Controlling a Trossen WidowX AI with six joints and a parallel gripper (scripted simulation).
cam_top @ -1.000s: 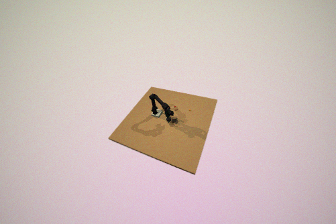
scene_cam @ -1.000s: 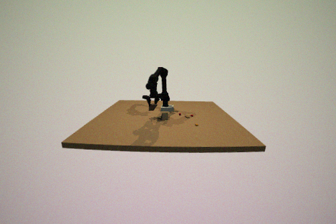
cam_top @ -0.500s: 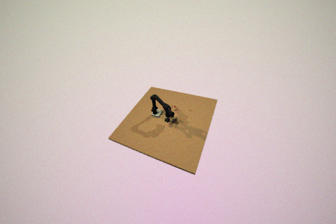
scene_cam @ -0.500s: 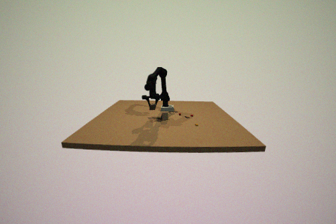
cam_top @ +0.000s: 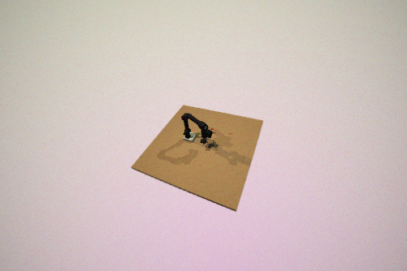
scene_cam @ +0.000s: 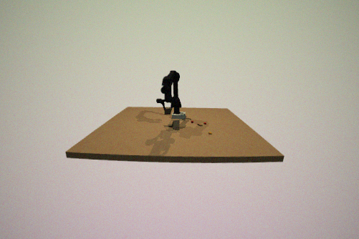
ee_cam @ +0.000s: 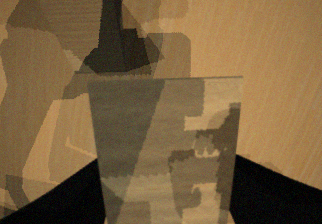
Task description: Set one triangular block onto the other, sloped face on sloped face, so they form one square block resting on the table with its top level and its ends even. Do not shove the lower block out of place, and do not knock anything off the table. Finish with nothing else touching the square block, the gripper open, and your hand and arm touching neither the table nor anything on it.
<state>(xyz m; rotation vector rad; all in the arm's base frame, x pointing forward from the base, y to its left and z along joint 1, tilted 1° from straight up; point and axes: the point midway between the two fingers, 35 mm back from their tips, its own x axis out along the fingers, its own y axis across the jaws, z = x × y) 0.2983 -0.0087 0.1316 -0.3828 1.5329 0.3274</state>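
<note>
Two small red bits [scene_cam: 192,122] [scene_cam: 205,122], a brown bit [scene_cam: 200,124] between them, a small orange bit [scene_cam: 210,132] nearer the front edge, all lying toward the right middle of the table [scene_cam: 113,139], shapes too small to tell

The arm [scene_cam: 171,91] is matte black all over, built of thick rounded links with bulkier knuckles at the joints. It rises from a small pale grey-white square base plate [cam_top: 190,138]. In the wrist view the gripper's fingers show only as two flat black wedges. No cables, screws or markings are discernible at this size.
</note>
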